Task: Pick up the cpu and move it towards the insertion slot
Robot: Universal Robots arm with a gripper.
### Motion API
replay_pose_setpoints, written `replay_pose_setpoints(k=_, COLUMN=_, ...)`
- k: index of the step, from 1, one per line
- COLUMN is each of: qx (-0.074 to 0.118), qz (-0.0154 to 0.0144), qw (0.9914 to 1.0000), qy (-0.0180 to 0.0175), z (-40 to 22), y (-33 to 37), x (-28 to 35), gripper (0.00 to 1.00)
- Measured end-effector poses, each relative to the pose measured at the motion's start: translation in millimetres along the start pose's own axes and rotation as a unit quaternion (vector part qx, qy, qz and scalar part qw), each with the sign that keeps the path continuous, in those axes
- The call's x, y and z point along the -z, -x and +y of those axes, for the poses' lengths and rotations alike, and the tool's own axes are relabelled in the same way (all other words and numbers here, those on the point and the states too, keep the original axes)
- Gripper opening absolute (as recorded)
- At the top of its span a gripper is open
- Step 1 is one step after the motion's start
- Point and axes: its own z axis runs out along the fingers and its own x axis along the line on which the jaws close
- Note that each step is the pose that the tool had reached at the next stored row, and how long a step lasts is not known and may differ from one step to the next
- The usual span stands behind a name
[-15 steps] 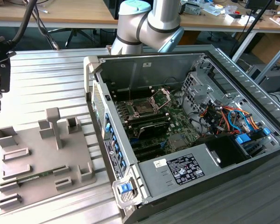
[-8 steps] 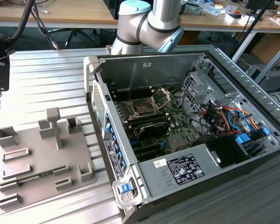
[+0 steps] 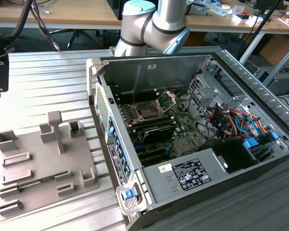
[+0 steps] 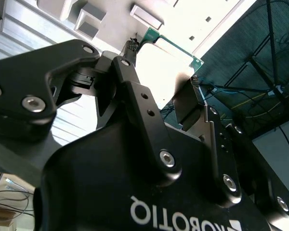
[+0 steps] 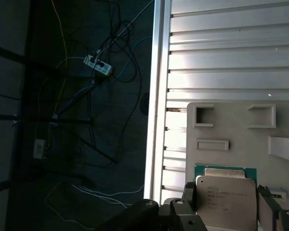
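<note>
The cpu, a flat square chip with a silver top on a green board, sits between the two black fingers of my gripper, which is shut on it. It hangs above the grey fixture plate. In the second wrist view the cpu shows its green edge between the fingers of the gripper. The insertion slot is the dark square socket on the motherboard inside the open computer case, with its metal plate hinged up. The arm rises out of the exterior view behind the case.
The open computer case lies on the slatted metal table, with cables and drive bays at the exterior view's right. The grey fixture plate with raised blocks holds a green memory stick. Cables lie on the floor past the table edge.
</note>
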Motion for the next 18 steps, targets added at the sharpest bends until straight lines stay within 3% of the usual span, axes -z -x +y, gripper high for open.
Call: replay_pose_setpoints(k=18, qx=0.0, qz=0.0, qw=1.0, qy=0.0, z=0.5, y=0.0, x=8.9, gripper=0.55)
